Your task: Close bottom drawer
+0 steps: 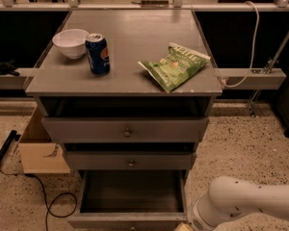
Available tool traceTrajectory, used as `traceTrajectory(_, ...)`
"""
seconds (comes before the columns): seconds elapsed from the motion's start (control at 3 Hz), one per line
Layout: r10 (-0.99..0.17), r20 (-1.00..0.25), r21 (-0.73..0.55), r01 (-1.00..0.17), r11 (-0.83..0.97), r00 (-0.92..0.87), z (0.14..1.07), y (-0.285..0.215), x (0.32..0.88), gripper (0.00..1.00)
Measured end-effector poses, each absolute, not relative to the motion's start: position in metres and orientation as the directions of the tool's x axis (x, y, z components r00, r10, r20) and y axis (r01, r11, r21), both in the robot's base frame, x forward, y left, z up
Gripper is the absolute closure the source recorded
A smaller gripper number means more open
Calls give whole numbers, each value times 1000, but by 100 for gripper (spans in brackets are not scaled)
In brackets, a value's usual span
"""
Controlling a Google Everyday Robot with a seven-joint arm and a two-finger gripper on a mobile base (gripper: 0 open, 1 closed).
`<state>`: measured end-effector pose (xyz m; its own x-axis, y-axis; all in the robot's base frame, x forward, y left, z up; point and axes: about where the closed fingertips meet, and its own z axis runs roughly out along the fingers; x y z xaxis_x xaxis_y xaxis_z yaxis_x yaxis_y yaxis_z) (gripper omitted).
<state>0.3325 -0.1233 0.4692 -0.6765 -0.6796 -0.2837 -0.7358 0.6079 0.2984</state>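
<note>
3 grey drawers stack in the cabinet [207,109]. The bottom drawer [132,196] is the lowest of them and stands pulled well out toward the camera, further than the 2 drawers above it. Its dark box is open and appears empty.

**Handling.** The drawer is judged to be a rigid box running on slides, neither soft nor fragile. Empty, it should move under a moderate, steady push. The flat front panel is the contact surface, and closing calls for no grasp. Press near the centre of the panel so that the box does not skew on its slides. The panel lies along the lower frame edge, so its knob is not clearly shown.

**Orientation.** The front panel faces the camera and the open top faces up. The panel's long axis runs left to right. Travel runs front to back, into the cabinet.

**Gripper.** The gripper [185,226] sits at the lower frame edge, just beside the drawer's right front corner, on the end of the white arm [245,206]. Whether it is released or clenched cannot be told.
</note>
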Motion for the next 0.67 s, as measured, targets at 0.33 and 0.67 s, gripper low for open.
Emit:
traceTrajectory(0.33,-653,-286,270,-713,647,-701,462,-119,339,0)
traceTrajectory(0.67,-597,-324,230,-674,702,-733,457,-112,348,0)
